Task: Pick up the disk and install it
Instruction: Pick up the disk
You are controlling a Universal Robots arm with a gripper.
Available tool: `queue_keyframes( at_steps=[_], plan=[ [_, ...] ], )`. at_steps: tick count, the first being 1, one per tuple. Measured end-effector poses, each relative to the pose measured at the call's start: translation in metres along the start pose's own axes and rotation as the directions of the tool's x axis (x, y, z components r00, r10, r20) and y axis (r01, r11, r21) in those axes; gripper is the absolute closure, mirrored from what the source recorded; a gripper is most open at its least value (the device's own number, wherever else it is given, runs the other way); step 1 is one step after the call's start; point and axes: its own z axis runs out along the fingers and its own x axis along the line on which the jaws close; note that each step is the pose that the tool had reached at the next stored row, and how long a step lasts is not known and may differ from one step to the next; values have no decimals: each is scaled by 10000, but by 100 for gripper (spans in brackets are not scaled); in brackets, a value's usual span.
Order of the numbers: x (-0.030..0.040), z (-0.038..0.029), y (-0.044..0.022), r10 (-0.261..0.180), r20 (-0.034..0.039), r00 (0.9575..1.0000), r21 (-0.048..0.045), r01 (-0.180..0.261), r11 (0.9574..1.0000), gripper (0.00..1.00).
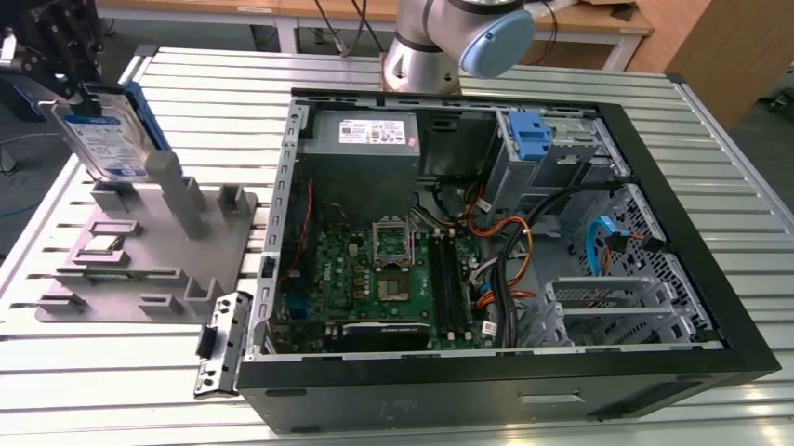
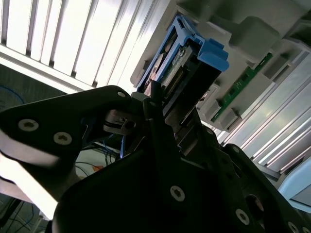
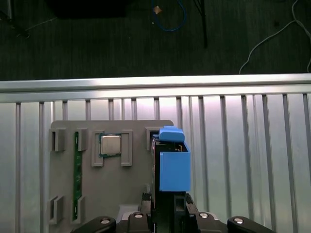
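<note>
Clamping one disk (image 1: 110, 139), jaws hang above one fixture (image 3: 121, 189).

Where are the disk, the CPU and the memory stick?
disk (image 1: 106, 139), exterior view, on its labelled face.
CPU (image 3: 111, 144), first wrist view, centre of its metal lid.
memory stick (image 3: 77, 165), first wrist view, middle of the green board.

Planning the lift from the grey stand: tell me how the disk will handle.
The disk looks like a rigid metal slab, so it should not flex. Probably heavy for its size. It stands on edge over the grey stand, held near its top by the gripper, so it might swing if the grip slips.
</note>
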Motion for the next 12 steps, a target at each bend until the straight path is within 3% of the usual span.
queue_keyframes(
  at_steps=[12],
  plan=[
    [-1, -26, 1, -1, -1, 10000, 0, 1, 10000, 65]
  ],
)
